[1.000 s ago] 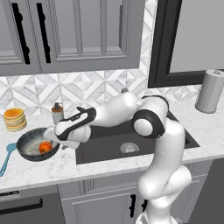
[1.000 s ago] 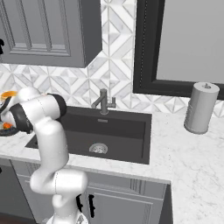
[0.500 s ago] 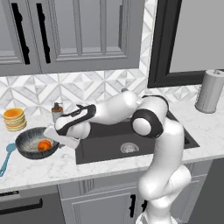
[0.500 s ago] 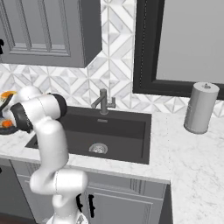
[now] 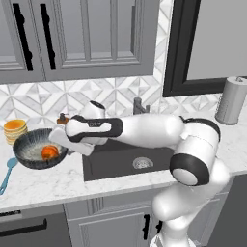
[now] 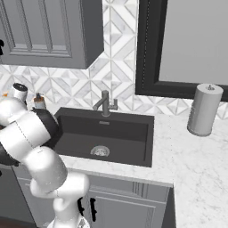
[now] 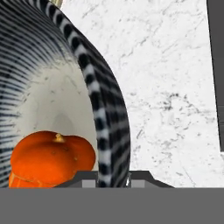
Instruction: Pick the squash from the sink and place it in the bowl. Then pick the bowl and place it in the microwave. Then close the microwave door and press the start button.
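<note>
Hand view: gripper (image 7: 113, 178) straddles bowl (image 7: 103, 109) rim, one dark tip inside, other outside; jaws pinched on the rim wall.
Left base view: gripper (image 5: 61, 140) at right edge of bowl (image 5: 29, 149), arm reaching far left across sink (image 5: 126, 159).
Bowl pos: held just above marble counter (image 5: 58, 181) left of sink; looks slightly tilted, near rim lower.
Bowl facing: opening up and a bit toward cam in left base view; round, no clear long axis.
Squash (image 7: 50, 158): inside bowl, on pale speckled floor close to gripped rim; stem nub up in hand view; squat shape, wider than tall. In left base view squash (image 5: 49, 153) sits right-of-centre in bowl.
Sink: dark basin w/ round metal drain (image 6: 100, 151), faucet (image 6: 105, 103) behind it.
Nearby: stack of orange-tan discs (image 5: 15, 130) behind bowl against tile; blue utensil (image 5: 6, 173) on counter just left-front of bowl; small bottle (image 6: 39, 101) by backsplash left of sink.
Far side: paper towel roll (image 6: 204, 110) upright on counter right of sink, well apart from arm.
</note>
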